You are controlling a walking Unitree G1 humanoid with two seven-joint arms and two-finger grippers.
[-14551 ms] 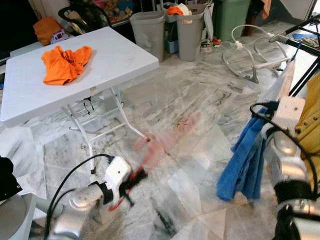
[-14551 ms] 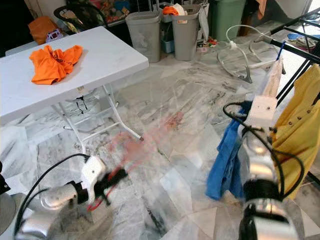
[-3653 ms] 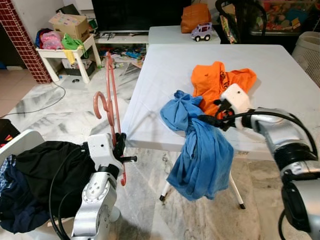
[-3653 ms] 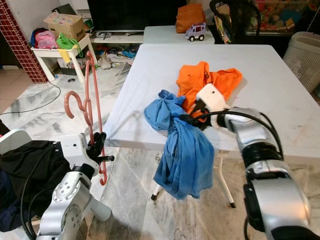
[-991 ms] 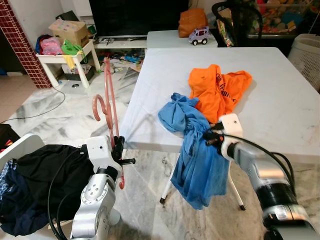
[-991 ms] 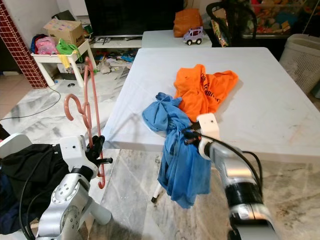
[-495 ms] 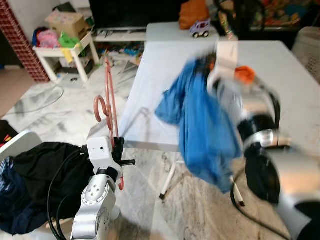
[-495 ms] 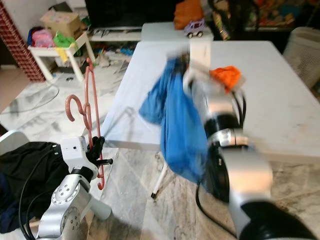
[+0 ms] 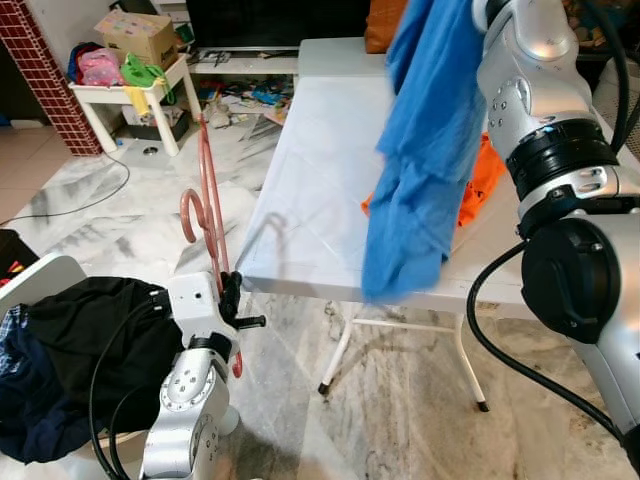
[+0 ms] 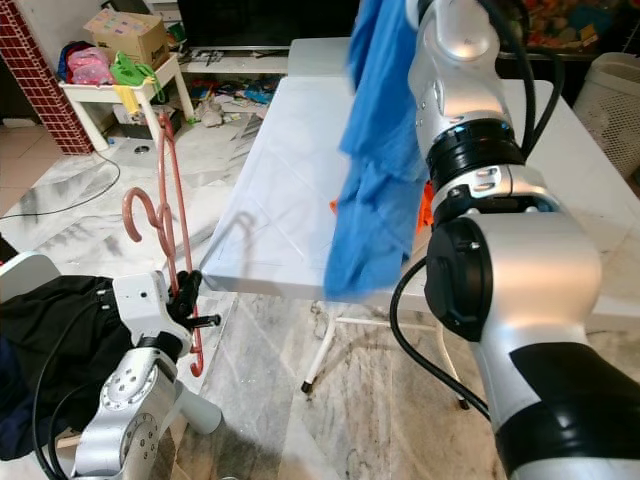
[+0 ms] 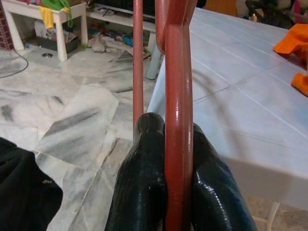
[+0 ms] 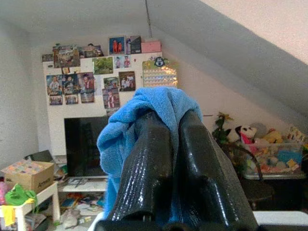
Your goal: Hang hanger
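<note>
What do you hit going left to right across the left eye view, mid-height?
Dark clothes pile → pink hanger in the left gripper → white table → blue cloth hanging from the raised right arm.

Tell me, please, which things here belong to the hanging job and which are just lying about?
Job: pink hanger clamped in the left tool; blue shirt held high by the right tool.

Lying about: orange shirt on the white table; dark clothes; cardboard box.
</note>
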